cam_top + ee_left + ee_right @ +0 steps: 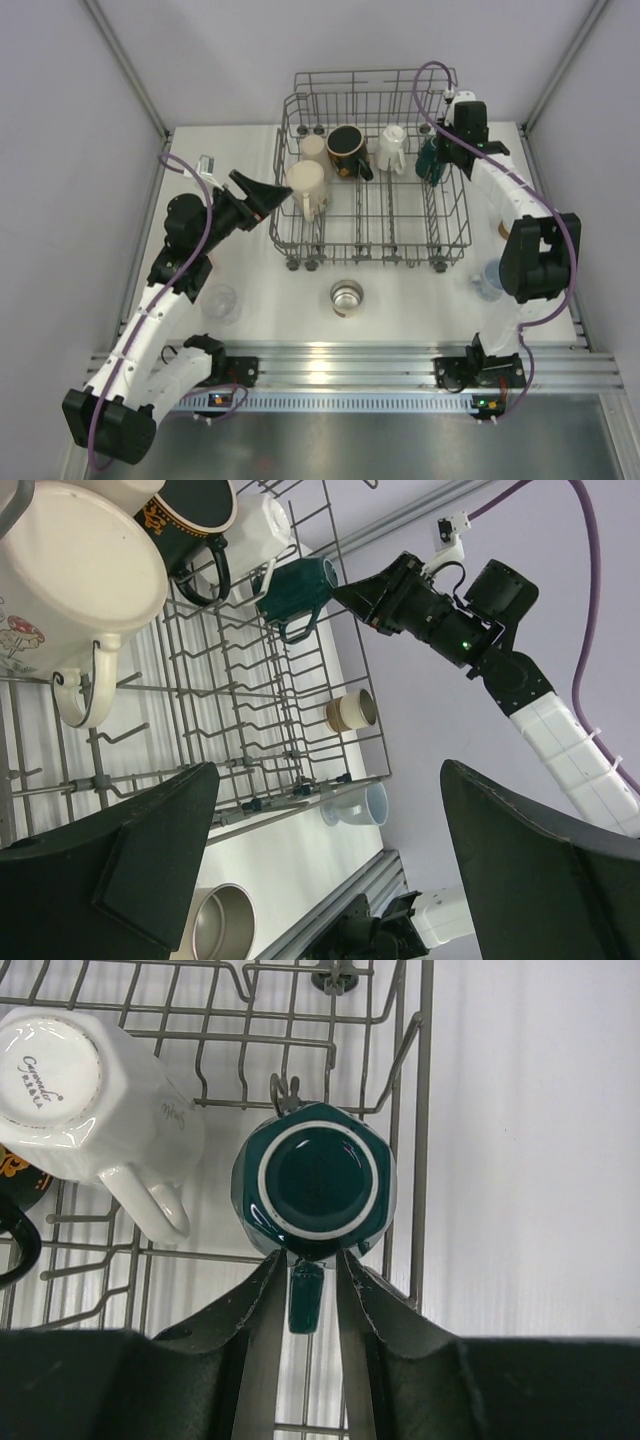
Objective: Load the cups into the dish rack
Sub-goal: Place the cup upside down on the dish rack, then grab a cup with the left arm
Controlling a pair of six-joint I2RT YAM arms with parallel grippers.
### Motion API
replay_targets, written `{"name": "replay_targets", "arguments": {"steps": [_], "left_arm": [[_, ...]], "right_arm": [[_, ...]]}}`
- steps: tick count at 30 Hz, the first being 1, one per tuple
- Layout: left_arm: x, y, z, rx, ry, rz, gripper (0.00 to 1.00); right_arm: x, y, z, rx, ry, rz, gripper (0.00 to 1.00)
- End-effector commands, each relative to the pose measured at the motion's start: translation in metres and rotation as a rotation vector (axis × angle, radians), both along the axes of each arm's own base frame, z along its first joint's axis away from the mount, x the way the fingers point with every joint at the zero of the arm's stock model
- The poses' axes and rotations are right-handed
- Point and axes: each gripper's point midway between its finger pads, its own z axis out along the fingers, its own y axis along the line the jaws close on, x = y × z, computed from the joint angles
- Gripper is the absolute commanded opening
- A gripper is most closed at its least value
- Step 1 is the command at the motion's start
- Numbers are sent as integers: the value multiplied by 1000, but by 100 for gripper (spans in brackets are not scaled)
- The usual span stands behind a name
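Note:
The grey wire dish rack point(372, 256) holds a cream mug point(306, 187), a pinkish cup point(313, 147), a black mug point(346, 150), a white mug point(392, 146) and a dark green cup point(430, 160). The green cup point(315, 1180) stands upside down in the rack's right corner. My right gripper point(310, 1255) straddles its handle, slightly open, with a thin gap on each side. My left gripper point(268, 195) hovers wide open and empty by the rack's left side, near the cream mug point(70, 570). On the table stand a steel cup point(346, 297), a clear cup point(221, 303) and a pale cup point(487, 279).
A brown-banded cup point(350, 712) sits right of the rack, mostly hidden behind my right arm in the top view. Upright tines and the rack's raised right wall point(425, 1110) crowd the green cup. The white mug point(80, 1090) stands just left of it.

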Motion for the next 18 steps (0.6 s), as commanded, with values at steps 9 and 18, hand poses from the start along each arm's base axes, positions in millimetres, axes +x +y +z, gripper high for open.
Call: {"name": "replay_targets", "arguments": {"steps": [9,18], "left_arm": [[4,35,14,249,-60,152,98],[2,113,-5,576,161,465,98]], "right_arm": [[-27,38,99,181,-131,103,47],[-103,141,156,318,-270,375,99]]}}
